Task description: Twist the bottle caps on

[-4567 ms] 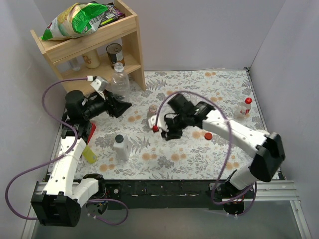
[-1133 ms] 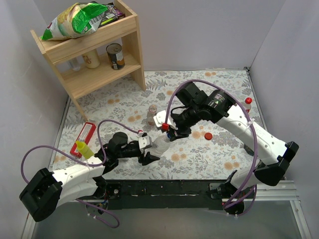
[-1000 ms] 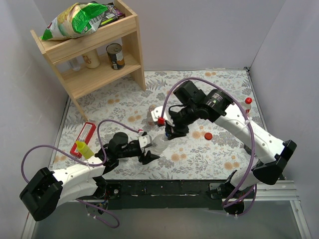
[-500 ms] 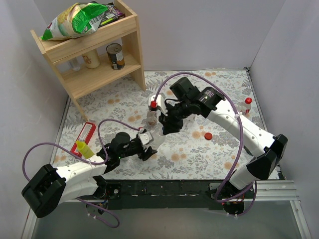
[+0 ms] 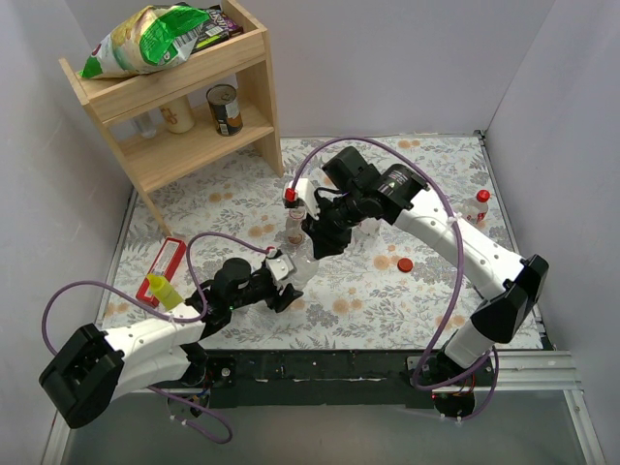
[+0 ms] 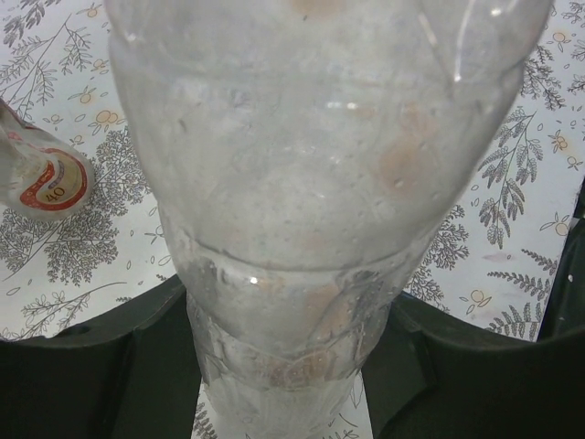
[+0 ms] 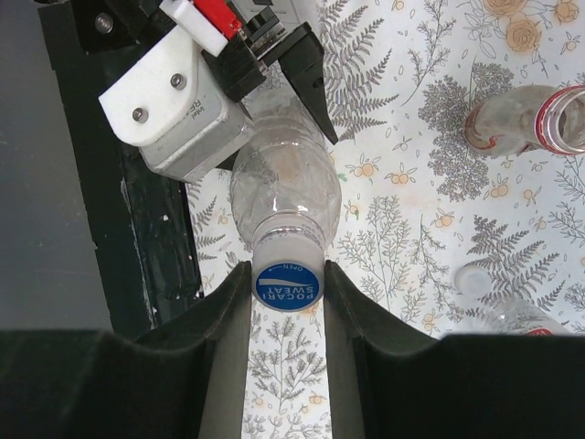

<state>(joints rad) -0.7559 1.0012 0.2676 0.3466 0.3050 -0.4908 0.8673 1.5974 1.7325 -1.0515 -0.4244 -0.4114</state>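
Illumination is bright, even and diffuse, from overhead. Shadows cast on the table [image 5: 387, 291] are soft-edged and faint. Left wrist view: the clear bottle [image 6: 302, 183] fills the frame, hazy and out of focus, with small glints. Right wrist view: the blue cap [image 7: 287, 285] is sharp; the right gripper [image 7: 287, 271] is dark and slightly blurred.

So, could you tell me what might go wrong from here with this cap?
1. The left gripper holds the clear bottle only at its lower end, so the bottle may spin or slip while the right gripper turns the blue cap.
2. The small labelled bottle stands close to the right arm and could be knocked over.
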